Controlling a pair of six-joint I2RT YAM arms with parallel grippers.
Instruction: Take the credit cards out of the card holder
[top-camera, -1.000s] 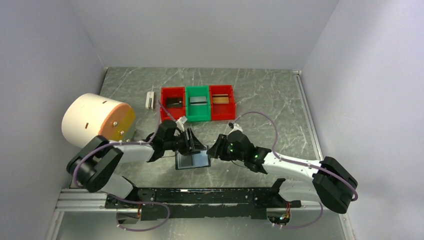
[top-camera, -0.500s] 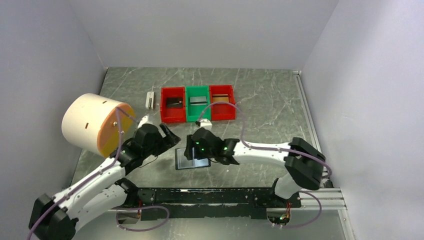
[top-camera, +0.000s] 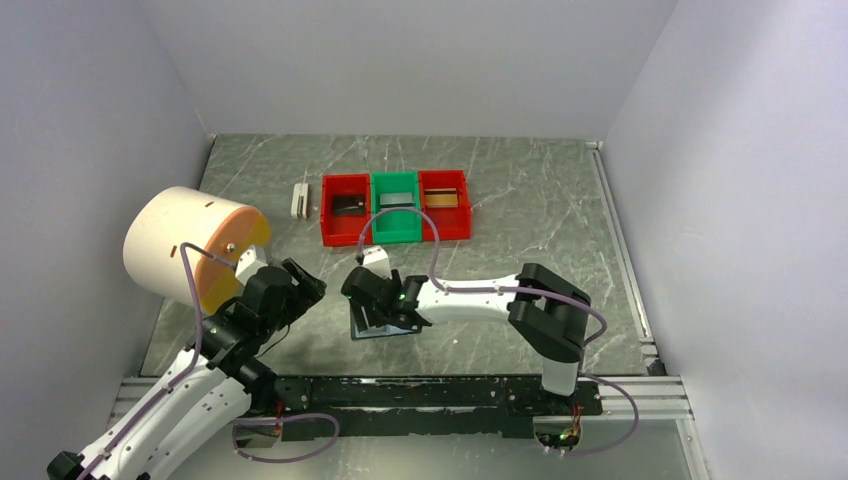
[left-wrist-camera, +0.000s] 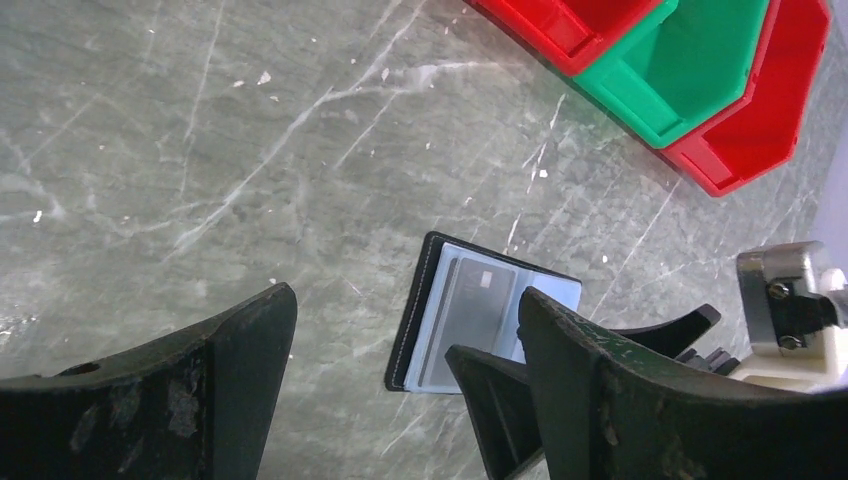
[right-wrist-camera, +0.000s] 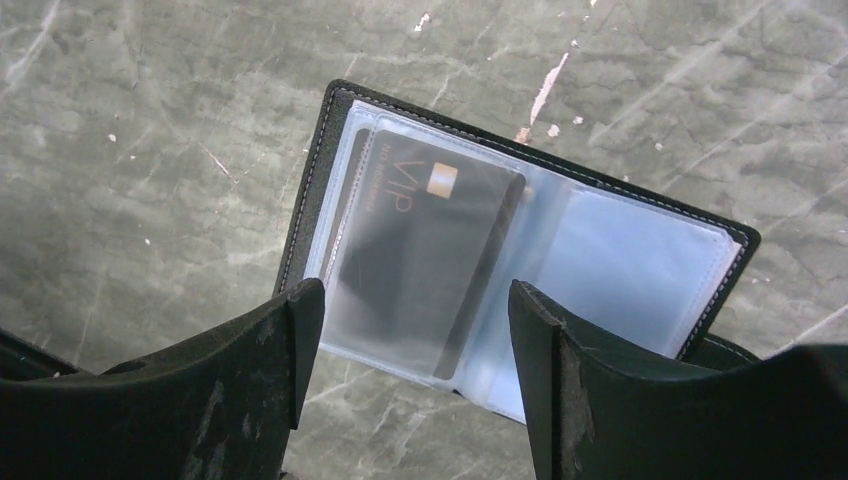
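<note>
Glossy sleeve (right-wrist-camera: 335, 230) over dark credit card (right-wrist-camera: 430, 260); right gripper (right-wrist-camera: 412, 300) and left gripper (left-wrist-camera: 405, 300) agape, empty, so risks pinching sleeve too, dragging unpinned card holder (right-wrist-camera: 650, 270).

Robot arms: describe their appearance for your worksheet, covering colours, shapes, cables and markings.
The left arm and right arm have white tubular links between chunky black joint housings. Thin purple cables loop along them. Small green lights glow on the right wrist. The fingers are black, wedge-shaped and scuffed.
</note>
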